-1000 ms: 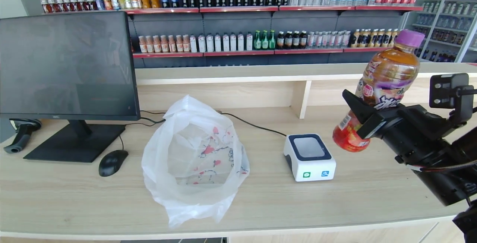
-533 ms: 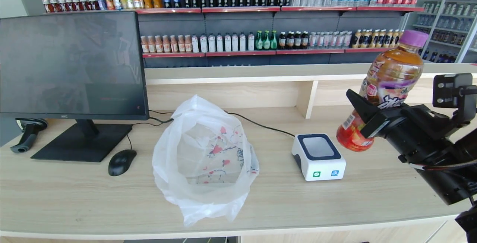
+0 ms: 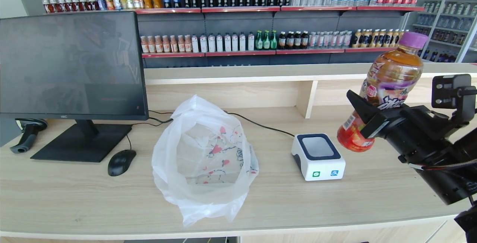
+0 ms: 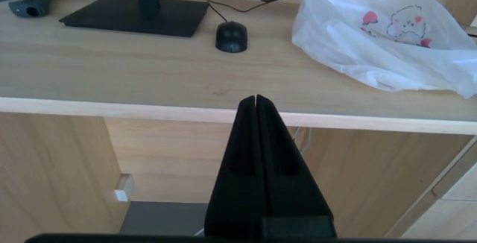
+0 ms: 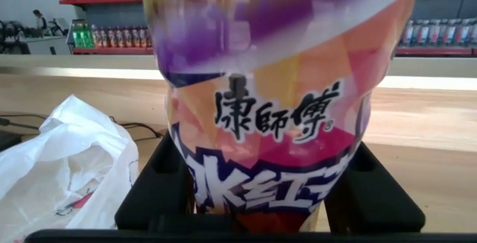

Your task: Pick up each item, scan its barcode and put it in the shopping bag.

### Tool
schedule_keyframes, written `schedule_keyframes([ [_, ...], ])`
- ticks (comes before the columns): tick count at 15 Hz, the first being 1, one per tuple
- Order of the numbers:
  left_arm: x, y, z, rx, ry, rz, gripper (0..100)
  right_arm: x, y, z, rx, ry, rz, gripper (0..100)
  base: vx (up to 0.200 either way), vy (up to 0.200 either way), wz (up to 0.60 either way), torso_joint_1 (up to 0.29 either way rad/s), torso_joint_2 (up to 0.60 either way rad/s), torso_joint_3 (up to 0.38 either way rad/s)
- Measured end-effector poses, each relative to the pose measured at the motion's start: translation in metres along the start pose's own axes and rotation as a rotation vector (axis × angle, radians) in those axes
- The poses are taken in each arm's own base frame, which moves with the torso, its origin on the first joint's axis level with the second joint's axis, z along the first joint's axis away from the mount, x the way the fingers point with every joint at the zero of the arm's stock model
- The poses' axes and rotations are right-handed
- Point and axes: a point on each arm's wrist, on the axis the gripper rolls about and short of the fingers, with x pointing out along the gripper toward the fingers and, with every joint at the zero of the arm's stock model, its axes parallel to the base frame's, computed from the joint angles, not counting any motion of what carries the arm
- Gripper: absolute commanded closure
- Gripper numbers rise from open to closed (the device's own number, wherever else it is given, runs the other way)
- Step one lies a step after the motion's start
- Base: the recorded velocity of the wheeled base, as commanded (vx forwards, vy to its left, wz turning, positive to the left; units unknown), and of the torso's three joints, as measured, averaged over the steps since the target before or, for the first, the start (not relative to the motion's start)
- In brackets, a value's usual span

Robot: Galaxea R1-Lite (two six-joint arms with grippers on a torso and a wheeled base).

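Light wood worktop (image 3: 372, 198) stretched from the scanner (image 3: 318, 156) to its front edge, with the shopping bag (image 3: 205, 161) slumped open left of the scanner. Above and right of it, the right claw (image 3: 369, 115) gripped a tilted bottle (image 3: 391, 75) — amber, purple-capped, red-labelled. The left claw (image 4: 256, 103) was closed.

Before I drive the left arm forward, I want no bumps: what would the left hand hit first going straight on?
Probably the counter's front edge: the shut left hand points at it from lower down. If it cleared the top, the mouse lies next in line. Depth is unclear.
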Motion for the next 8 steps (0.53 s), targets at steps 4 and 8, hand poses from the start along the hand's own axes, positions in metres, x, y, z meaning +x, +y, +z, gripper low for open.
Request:
schedule_keyframes([
  [4, 0.0, 0.0, 0.0, 0.001, 0.001, 0.0, 100, 0.003, 0.001, -0.008, -0.026, 0.026, 0.043, 100, 0.0, 0.0, 0.0, 0.0, 0.0, 0.0],
  [8, 0.0, 0.0, 0.0, 0.002, 0.001, 0.0, 100, 0.011, 0.001, -0.014, -0.045, 0.036, 0.044, 100, 0.0, 0.0, 0.0, 0.0, 0.0, 0.0],
])
